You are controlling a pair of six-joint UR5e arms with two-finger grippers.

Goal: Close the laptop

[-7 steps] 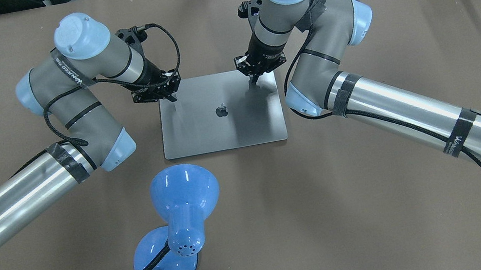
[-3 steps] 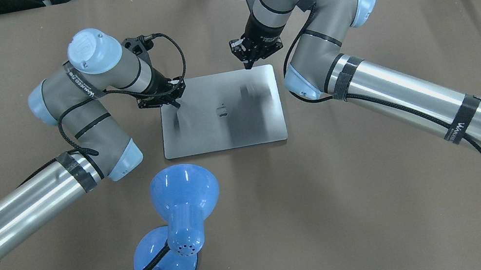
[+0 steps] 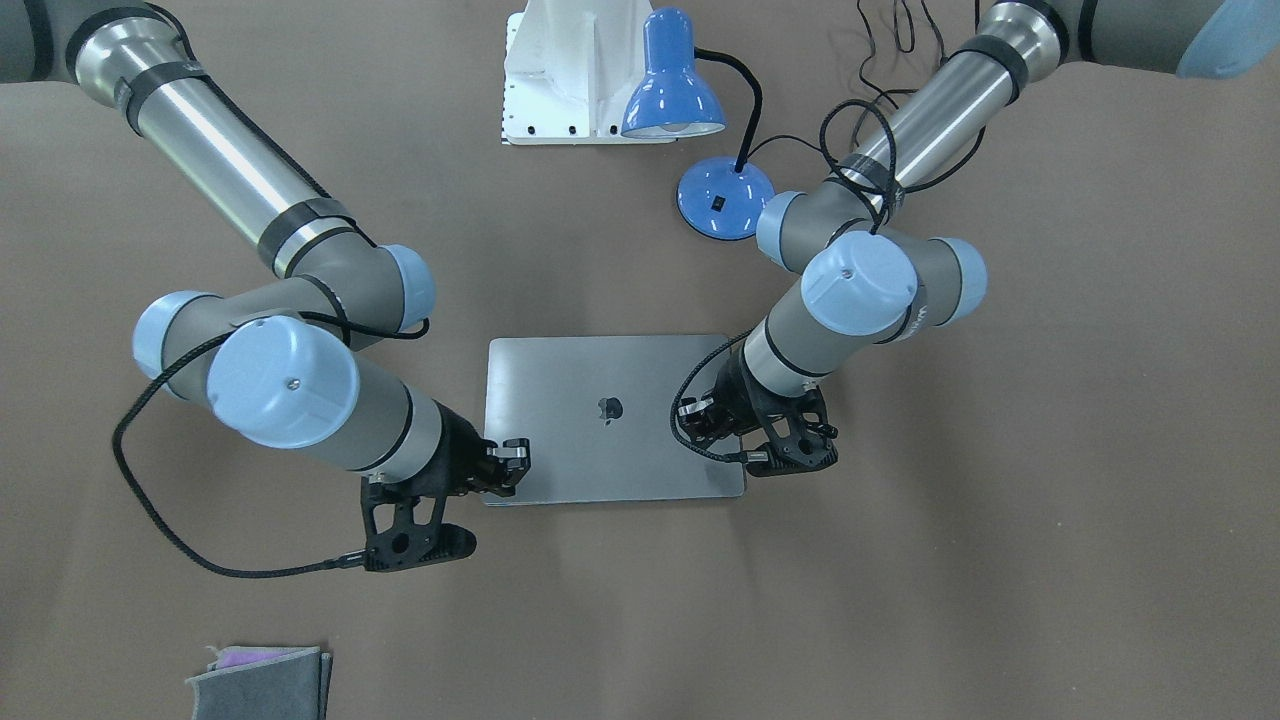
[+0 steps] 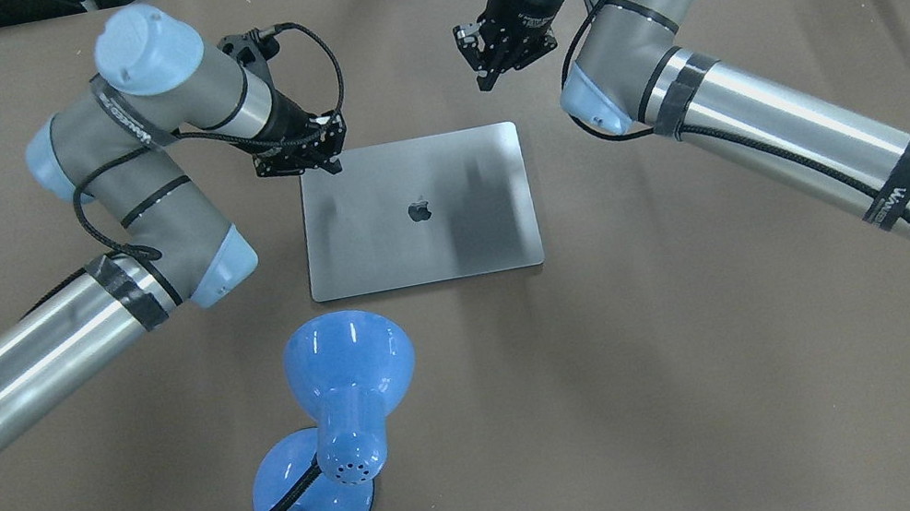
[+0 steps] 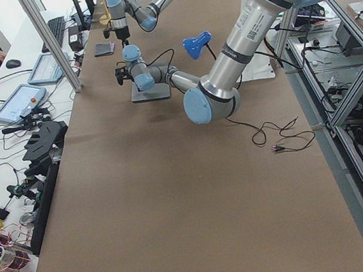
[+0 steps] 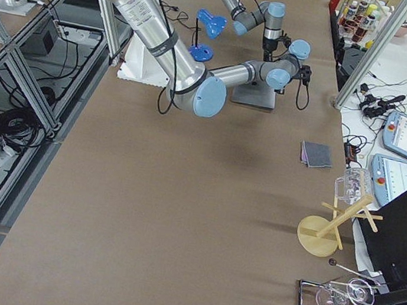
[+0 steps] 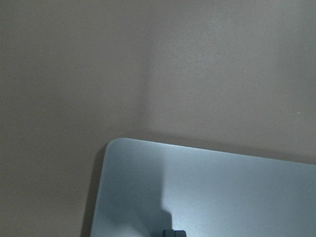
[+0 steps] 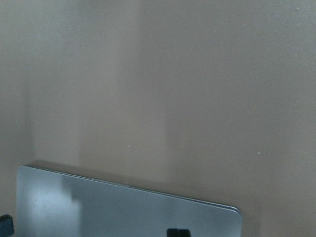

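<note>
Laptop (image 4: 416, 211) lies shut and flat at mid-bench (image 4: 717, 359), lid logo up, so the closing looks done and only the retreat carries risk. The left tool (image 4: 330, 165) looks clenched on nothing and hangs at the lid's far left corner; whether its tip touches the metal cannot be told. A low sideways pull from there could scrape the lid or skid the laptop across the bench. The right tool (image 4: 487, 77), also seemingly clenched and empty, is beyond the far edge and apart from the lid, so it poses less threat. A blue lamp (image 4: 350, 377) stands just beside the laptop's near edge, close to the left arm's elbow, and a wide swing back could knock it over.
</note>
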